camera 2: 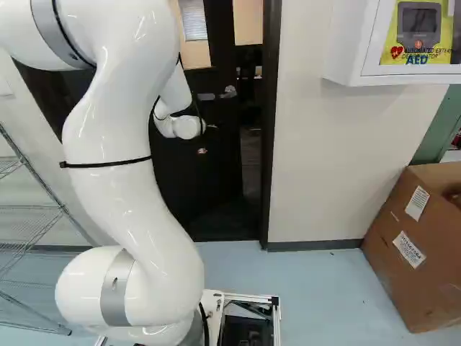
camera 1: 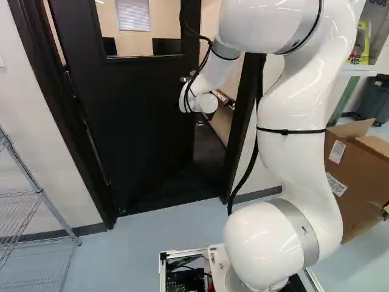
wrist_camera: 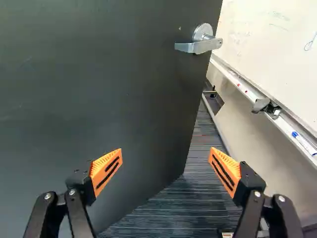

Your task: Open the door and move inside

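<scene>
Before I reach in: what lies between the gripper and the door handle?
Nothing: in the wrist view, the handle shows unblocked ahead of the open gripper.

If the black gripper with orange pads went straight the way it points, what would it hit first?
Probably the dark door, below its silver lever handle. Depth is unclear, though, and one of the gripper's fingers might pass beyond the door's free edge.

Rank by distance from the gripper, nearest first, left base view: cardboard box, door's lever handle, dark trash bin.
From the gripper:
1. Door's lever handle: ahead, on the door's free edge.
2. Cardboard box: right, on the floor.
3. Dark trash bin: far right, beyond the box.
</scene>
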Controlling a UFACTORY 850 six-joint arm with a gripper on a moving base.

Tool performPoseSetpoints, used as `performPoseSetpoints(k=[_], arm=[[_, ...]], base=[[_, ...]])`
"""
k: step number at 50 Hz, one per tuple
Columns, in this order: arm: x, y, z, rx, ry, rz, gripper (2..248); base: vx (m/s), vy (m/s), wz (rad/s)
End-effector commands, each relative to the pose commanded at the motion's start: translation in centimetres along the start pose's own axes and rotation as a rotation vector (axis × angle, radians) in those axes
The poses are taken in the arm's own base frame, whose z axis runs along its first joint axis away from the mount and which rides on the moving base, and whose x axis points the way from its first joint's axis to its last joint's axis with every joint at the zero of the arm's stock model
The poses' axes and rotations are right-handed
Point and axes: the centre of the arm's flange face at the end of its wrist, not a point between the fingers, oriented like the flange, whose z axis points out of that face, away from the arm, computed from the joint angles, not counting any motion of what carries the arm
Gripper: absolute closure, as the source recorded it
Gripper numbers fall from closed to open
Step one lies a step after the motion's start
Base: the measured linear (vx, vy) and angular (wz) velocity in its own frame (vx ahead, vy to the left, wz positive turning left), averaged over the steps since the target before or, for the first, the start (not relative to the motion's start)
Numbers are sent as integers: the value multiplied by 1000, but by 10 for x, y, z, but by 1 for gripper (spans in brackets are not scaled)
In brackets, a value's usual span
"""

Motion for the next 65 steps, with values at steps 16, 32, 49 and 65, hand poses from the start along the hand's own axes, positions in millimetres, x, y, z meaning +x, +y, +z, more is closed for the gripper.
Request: performPoseSetpoints(k=[16, 32, 49, 65], arm=[[-8, 9, -31, -15, -15, 5, 3], [-17, 18, -63, -22, -23, -2, 3], [-26, 24, -96, -12, -24, -31, 3], [-36, 30, -127, -1, -23, -59, 3]], base=[[0, 0, 0], [0, 0, 0], [0, 0, 0], [0, 0, 0]])
